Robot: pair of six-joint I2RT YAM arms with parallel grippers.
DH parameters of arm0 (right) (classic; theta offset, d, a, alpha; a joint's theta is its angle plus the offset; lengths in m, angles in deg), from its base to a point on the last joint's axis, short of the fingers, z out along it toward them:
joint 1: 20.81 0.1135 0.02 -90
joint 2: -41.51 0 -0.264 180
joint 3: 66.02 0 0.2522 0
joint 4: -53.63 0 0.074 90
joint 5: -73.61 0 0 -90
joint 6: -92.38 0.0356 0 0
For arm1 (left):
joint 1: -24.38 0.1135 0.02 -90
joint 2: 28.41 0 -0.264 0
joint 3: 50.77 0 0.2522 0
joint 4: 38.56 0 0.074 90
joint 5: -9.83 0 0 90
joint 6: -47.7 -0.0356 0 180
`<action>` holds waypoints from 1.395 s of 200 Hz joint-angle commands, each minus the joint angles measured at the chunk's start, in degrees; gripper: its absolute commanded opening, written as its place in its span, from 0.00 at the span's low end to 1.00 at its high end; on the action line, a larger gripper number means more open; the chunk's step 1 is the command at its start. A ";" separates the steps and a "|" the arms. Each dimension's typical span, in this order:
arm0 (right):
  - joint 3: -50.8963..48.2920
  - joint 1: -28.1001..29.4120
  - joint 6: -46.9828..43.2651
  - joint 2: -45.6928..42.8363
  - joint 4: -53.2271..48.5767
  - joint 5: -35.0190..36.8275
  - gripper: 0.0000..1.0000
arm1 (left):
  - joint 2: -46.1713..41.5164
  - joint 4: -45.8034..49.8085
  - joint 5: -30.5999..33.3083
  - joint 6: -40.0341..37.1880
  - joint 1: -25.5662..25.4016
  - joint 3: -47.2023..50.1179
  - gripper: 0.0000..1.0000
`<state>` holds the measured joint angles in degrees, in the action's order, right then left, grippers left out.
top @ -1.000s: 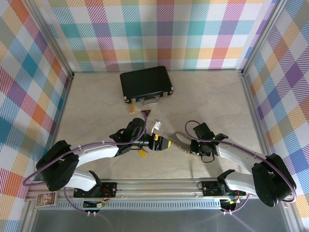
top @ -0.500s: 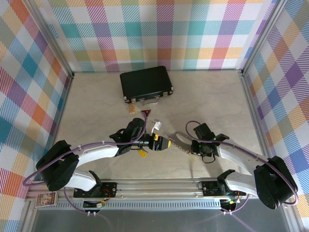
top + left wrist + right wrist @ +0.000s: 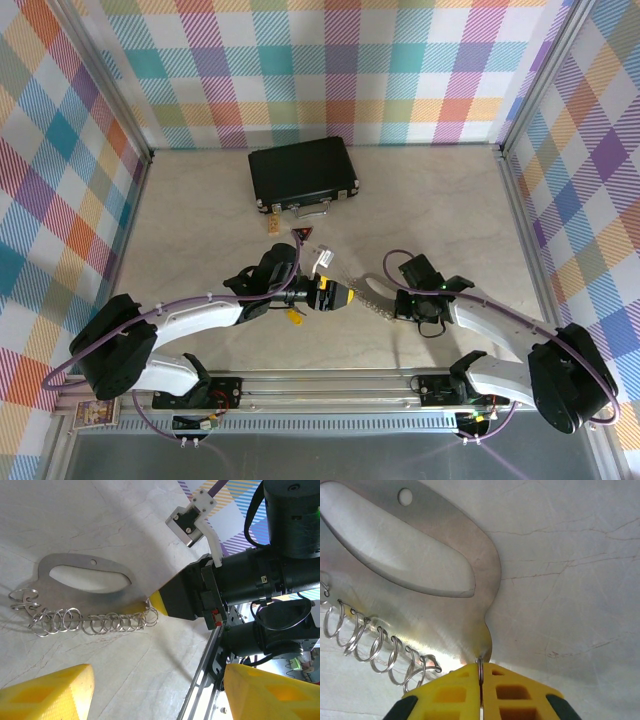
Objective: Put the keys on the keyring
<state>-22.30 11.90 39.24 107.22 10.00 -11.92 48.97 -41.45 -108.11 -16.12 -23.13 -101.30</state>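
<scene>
The key (image 3: pixel 294 318) is seen lying on the table (image 3: pixel 200 230), just on the near side of the left arm; it is too small for its pointing to be told. The left gripper (image 3: pixel 345 297) is held spread, with nothing between its yellow fingers (image 3: pixel 55 695). Just beside it the keyring (image 3: pixel 372 290) is laid flat, its long axis running left to right and slanting toward the near edge. Its right end ring is pinched by the tightly closed right gripper (image 3: pixel 481 680).
</scene>
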 commanded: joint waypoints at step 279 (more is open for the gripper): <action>3.89 16.86 -27.10 -30.99 21.15 -20.19 0.00 | -23.69 -3.69 -8.78 -6.26 -0.67 3.63 0.60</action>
<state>-21.84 27.81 15.00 76.41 24.95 -27.77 25.46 -41.18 -114.27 -22.40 -23.13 -97.94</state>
